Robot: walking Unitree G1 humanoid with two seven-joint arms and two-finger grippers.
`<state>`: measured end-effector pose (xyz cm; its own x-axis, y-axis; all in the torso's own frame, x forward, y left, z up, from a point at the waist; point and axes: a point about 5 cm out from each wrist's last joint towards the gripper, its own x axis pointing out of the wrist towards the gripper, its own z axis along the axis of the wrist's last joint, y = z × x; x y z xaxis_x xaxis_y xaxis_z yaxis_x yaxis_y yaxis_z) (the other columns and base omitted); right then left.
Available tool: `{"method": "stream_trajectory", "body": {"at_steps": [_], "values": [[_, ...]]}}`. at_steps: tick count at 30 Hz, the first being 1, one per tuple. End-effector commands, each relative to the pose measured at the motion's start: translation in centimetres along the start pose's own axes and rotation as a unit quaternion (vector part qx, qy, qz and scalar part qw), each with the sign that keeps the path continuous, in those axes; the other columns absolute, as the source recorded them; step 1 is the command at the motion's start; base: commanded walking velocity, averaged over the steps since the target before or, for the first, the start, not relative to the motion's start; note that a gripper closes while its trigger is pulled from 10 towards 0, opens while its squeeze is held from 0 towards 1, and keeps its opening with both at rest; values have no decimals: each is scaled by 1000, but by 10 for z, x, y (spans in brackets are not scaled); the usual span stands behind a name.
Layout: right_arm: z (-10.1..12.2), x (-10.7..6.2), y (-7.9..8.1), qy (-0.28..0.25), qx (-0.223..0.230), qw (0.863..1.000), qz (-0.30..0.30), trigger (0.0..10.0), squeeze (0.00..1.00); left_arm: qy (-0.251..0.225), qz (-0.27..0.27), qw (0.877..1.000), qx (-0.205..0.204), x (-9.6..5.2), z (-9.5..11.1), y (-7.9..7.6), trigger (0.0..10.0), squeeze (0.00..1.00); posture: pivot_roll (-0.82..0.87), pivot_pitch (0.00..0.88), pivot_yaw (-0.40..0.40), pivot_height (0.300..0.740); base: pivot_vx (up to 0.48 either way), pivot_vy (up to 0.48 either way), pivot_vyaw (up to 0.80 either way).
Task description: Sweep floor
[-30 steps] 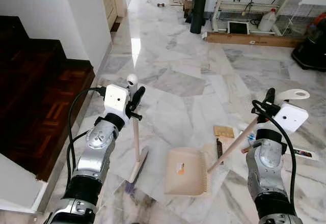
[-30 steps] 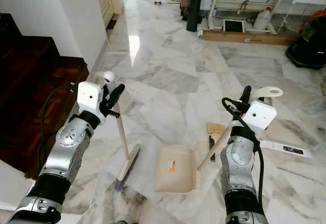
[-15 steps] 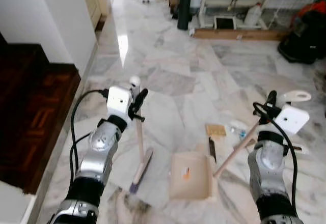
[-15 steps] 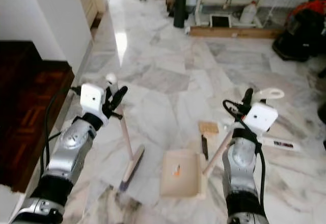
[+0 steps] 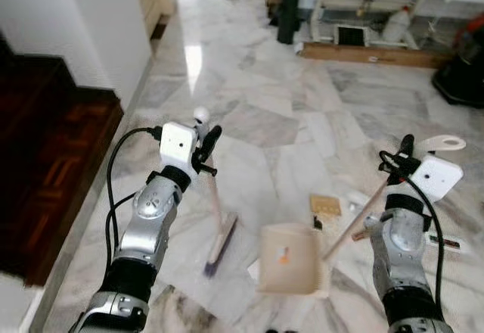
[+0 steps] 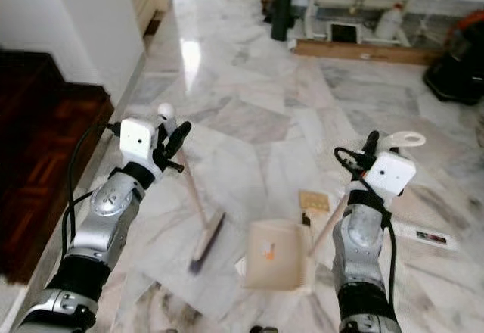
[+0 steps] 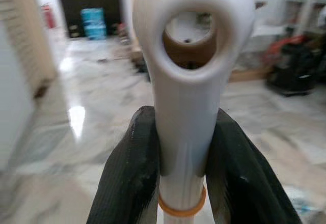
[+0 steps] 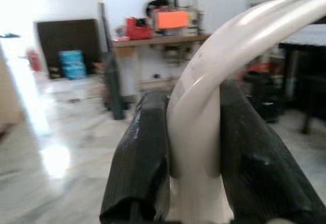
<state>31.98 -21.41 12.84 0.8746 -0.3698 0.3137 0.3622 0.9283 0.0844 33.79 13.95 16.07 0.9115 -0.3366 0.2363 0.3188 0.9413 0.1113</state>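
Pincer (image 7: 181,183) grips broom (image 5: 217,231) beside dustpan (image 5: 291,259).

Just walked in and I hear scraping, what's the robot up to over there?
It is sweeping the marble floor. The left gripper is shut on the broom handle, bristles on the floor. The right gripper is shut on the dustpan handle, with the dustpan beside the broom head. A brown scrap lies just beyond.

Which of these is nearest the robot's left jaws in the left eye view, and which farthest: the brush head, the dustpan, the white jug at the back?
1. Brush head: on the floor just below the left gripper, which holds its handle.
2. Dustpan: farther toward the robot's right, on the floor.
3. White jug: far back, by the right-hand wall.
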Motion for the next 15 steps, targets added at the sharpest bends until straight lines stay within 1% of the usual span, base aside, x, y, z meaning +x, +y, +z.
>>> {"method": "stream_trajectory", "body": {"at_steps": [1,7,8,10,15], "values": [[6,4,-8,-14,17,999,-23,10000,0,-19,-13,1000,17,7,11,-4,10000,0,147,110,-6,740,0,461,-800],[7,4,-8,-16,12,1000,-21,10000,0,-20,-14,1000,17,7,11,-4,10000,0,148,110,-6,740,0,466,-786],[8,4,-8,-21,4,1000,-19,10000,0,-20,-14,1000,17,7,11,-4,10000,0,149,110,-6,740,0,465,0],[7,4,-7,-20,2,1000,-19,10000,0,-20,-14,1000,17,7,11,-4,10000,0,150,110,-6,740,0,459,0],[6,4,-8,-16,10,1000,-21,10000,0,-20,-13,1000,21,7,11,-4,10000,0,150,110,-6,740,0,385,0]]}}
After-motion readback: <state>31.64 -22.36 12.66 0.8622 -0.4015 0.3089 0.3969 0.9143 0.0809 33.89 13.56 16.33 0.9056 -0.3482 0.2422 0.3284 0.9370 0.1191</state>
